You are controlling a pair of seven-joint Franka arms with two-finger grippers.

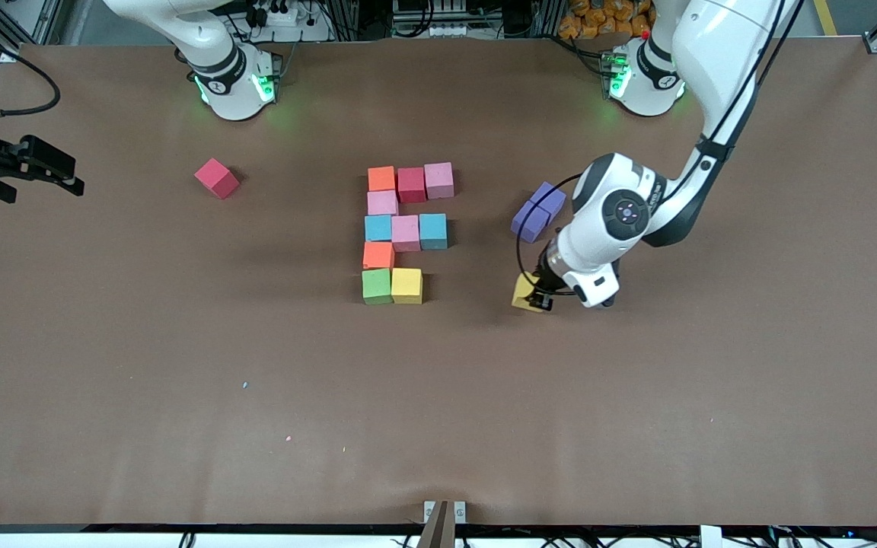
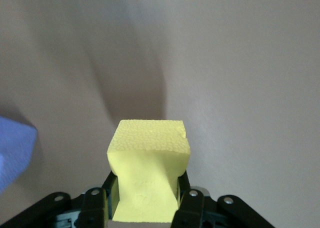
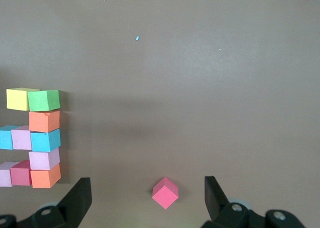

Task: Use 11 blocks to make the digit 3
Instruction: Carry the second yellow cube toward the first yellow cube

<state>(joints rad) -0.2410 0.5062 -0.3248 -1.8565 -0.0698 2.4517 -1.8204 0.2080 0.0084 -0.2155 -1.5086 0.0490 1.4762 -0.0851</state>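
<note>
Yellow block [image 2: 148, 175] clamped in left end effector [image 1: 536, 298]; right end effector [image 3: 147, 198] waits, spread wide.

The left arm is bending down from its base, and its wrist is pointing down low over the table. The left pincer [image 1: 536, 298] is squeezing a yellow block [image 2: 148, 175] between its 2 fingers [image 2: 189, 208]. The right arm is waiting off at its own end of the table. The right pincer [image 3: 148, 200] is hanging with its fingers spread wide apart.
</note>
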